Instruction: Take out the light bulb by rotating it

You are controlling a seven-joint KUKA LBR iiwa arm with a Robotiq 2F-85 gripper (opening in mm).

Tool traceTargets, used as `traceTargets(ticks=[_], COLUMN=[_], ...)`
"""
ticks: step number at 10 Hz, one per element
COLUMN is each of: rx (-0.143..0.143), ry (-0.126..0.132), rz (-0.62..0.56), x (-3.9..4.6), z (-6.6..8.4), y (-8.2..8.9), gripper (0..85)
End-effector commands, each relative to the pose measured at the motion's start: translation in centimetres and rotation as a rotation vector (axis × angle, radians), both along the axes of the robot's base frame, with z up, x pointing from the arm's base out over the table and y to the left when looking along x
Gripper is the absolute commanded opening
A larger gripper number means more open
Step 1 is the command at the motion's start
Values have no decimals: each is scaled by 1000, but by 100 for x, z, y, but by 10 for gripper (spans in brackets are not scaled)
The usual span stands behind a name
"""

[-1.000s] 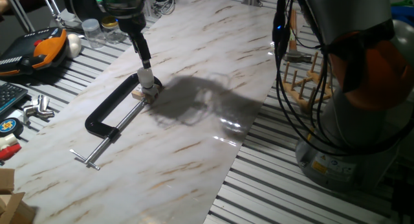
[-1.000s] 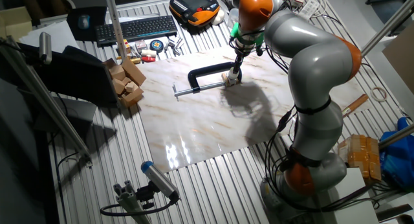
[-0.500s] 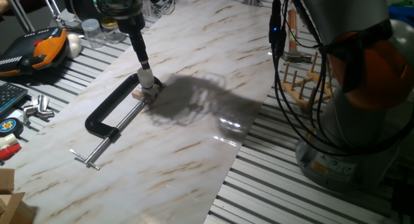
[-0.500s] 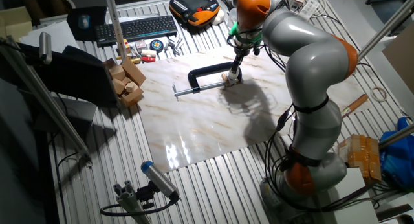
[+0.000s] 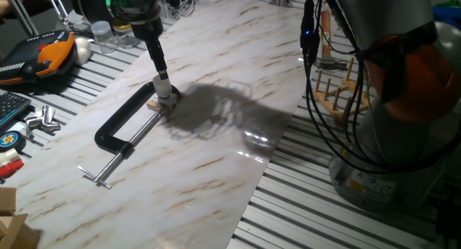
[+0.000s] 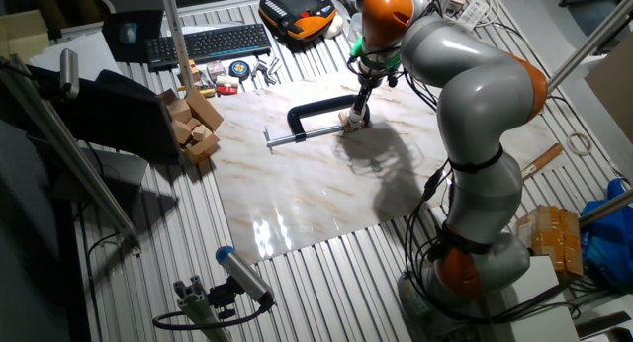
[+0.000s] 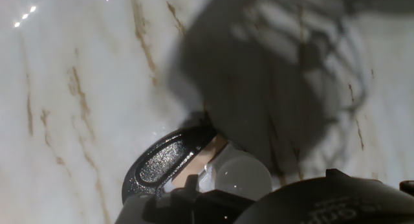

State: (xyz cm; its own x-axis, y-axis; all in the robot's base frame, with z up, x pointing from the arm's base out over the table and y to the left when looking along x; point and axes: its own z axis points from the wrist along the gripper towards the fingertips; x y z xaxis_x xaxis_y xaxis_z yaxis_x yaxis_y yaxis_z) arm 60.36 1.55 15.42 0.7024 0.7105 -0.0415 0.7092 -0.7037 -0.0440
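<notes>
Both fixed views show the grey-and-orange arm [image 6: 475, 115] reaching over the marble tabletop [image 5: 216, 134] toward the upper left of the frame. A black C-clamp [image 5: 122, 123] lies flat on the marble, its jaw end gripping a small tan wooden block [image 5: 155, 105]. The gripper [image 5: 162, 83] points down onto the light bulb [image 5: 166, 91], which sits in that block. From the hand view, the frosted bulb [image 7: 240, 175] appears at the lower centre beside the clamp's pad; whether the fingers are closed on it cannot be told.
</notes>
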Motion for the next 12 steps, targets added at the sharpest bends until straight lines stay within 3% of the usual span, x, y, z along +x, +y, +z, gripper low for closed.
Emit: traceTargets(ticks=[1, 8, 12], rx=[2, 2, 1], ry=[-6, -43, -44], rz=[3, 23, 33], x=[-2, 32, 64], z=[-46, -363, -440], y=[-2, 4, 20], gripper=[850, 850, 850])
